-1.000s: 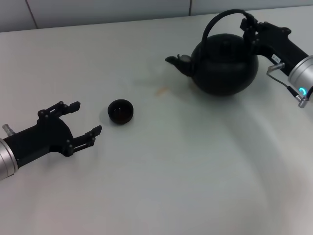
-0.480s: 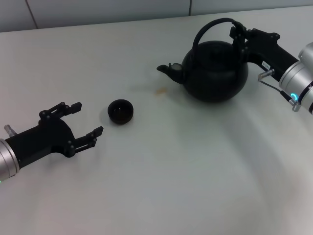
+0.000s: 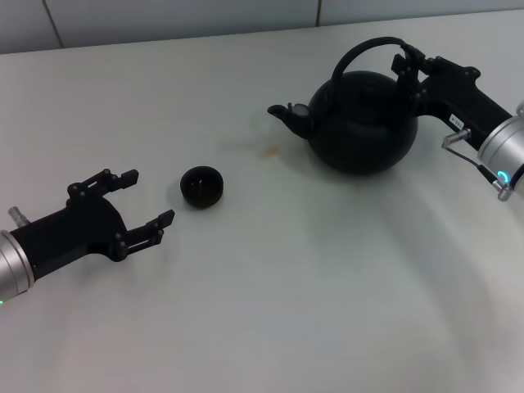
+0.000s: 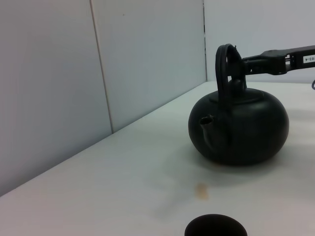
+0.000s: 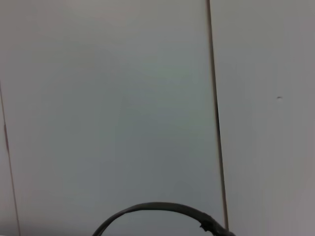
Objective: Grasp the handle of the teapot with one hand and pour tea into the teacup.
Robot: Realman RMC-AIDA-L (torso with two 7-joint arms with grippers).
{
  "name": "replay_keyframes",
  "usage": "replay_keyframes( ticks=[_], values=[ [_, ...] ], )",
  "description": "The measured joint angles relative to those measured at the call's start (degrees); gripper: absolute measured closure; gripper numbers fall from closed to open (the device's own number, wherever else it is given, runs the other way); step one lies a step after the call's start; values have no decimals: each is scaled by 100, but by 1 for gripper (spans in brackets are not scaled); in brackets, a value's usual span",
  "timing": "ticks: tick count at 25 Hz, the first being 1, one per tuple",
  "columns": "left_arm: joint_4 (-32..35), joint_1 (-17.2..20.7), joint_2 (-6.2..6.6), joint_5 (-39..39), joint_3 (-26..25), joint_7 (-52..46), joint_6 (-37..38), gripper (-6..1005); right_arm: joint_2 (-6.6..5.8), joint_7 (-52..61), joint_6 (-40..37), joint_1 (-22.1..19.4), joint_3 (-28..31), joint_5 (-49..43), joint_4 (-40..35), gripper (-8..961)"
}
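Spout direction is what your coming move is turning on: the teapot [image 3: 360, 123] is sitting near the far right corner of the worktop [image 3: 270, 295], and its spout is pointing across the worktop toward the left edge, roughly at the teacup [image 3: 201, 186], which is standing well apart from it, closer to the middle left. Your right gripper [image 3: 407, 72] is reaching in from the right edge and is opening to let go of the handle [image 3: 360, 56] on its right-hand side, where the hoop is coming down toward the pot's shoulder. The hoop is running side to side over the lid, so the pot's body is sitting below and to the left of your grip, and I judge it will be staying on the table as you let go. You are releasing the pot with the arm nearer to it; the cup is lying away to your left and toward the near edge. Your left gripper [image 3: 137, 210] is resting with its fingers spread, just beside the cup on its left, grasping nothing.
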Motion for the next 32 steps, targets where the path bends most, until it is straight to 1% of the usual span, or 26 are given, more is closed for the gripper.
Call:
replay_keyframes(
  ticks=[6,11,12,15,16,17,18,20,21,22,23,24,25,26,27,28,30,32],
  values=[
    [-4,-9,-2,0,0,-3,0,198,5,11,-92,-93,19,0,0,665],
    [-3,-9,-2,0,0,-4,0,198,10,48,-471,-257,126,13,0,568],
    [0,6,-2,-1,0,-6,0,198,11,61,-639,-353,173,15,6,549],
    [0,11,-2,-1,0,-6,0,198,11,88,-864,-470,206,16,31,409],
    [0,11,-2,-1,0,-6,0,198,11,102,-1021,-549,219,17,46,362],
    [5,29,-1,-4,0,-8,0,198,9,122,-1346,-722,274,17,66,315],
    [9,37,0,-10,1,-8,0,198,9,122,-1346,-722,274,17,66,255],
    [9,45,6,-17,0,-8,0,198,7,128,-1680,-902,358,18,84,136],
    [11,58,10,-23,-1,-8,2,198,2,129,-1887,-1006,385,18,102,136],
    [12,66,13,-24,-18,-8,9,198,-16,131,-2369,-1214,337,-46,133,136],
    [13,75,12,-22,-51,-8,29,198,-16,131,-2369,-1214,337,-46,133,135],
    [13,85,10,-15,-78,-8,47,198,-41,133,-2814,-1386,95,-366,13,135],
    [14,105,8,-11,-106,-7,85,198,-41,133,-2814,-1386,95,-366,13,135],
    [14,118,2,-9,-118,-1,115,198,-52,145,-2953,-1451,-65,-685,-124,135],
    [14,133,2,-8,-124,3,142,198,-55,206,-3019,-1499,-257,-1317,-383,135],
    [14,146,0,-8,-125,7,177,198,-55,206,-3019,-1499,-257,-1317,-383,135],
    [14,157,-1,-6,-125,1,211,198,-50,321,-2883,-1436,-306,-1907,-535,135],
    [14,167,-2,-6,-110,-5,229,198,-48,549,-2599,-1230,-309,-2537,-662,136]
  ],
)
